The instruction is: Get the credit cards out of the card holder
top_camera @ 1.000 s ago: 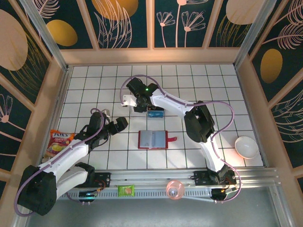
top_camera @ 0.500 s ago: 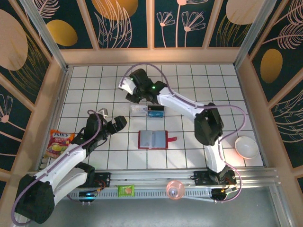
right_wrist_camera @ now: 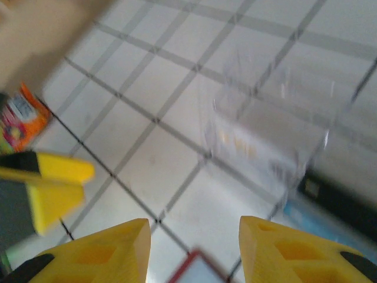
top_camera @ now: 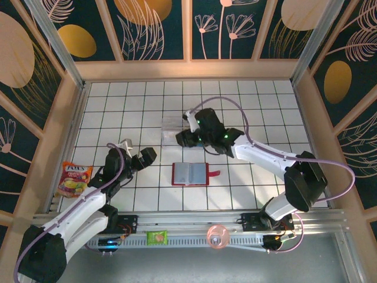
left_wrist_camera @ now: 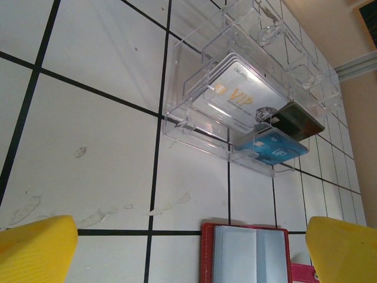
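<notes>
The red card holder point(top_camera: 190, 174) lies open on the tiles, its grey-blue sleeves point(left_wrist_camera: 244, 253) facing up. Behind it stands a clear plastic box point(left_wrist_camera: 235, 88) holding credit cards: a silver VIP card point(left_wrist_camera: 244, 97), a black card point(left_wrist_camera: 297, 118) and a blue card point(left_wrist_camera: 277, 147). My left gripper point(top_camera: 144, 154) is open to the left of the card holder, and its yellow fingers point(left_wrist_camera: 35, 247) are spread wide with nothing between them. My right gripper point(top_camera: 184, 140) hovers just behind the card holder, over the box. It is open and empty point(right_wrist_camera: 194, 253). The red corner of the card holder point(right_wrist_camera: 197, 272) shows below it.
A snack packet point(top_camera: 73, 178) lies at the left wall and a white bowl point(top_camera: 307, 183) at the right. A green packet point(top_camera: 156, 237) and a pink round object point(top_camera: 217, 236) sit on the front rail. Wooden walls ring the table.
My right arm has swung from the box's far left side to the right and nearer, toward the card holder, with its jaws widening. The box now shows. The left arm has barely moved.
</notes>
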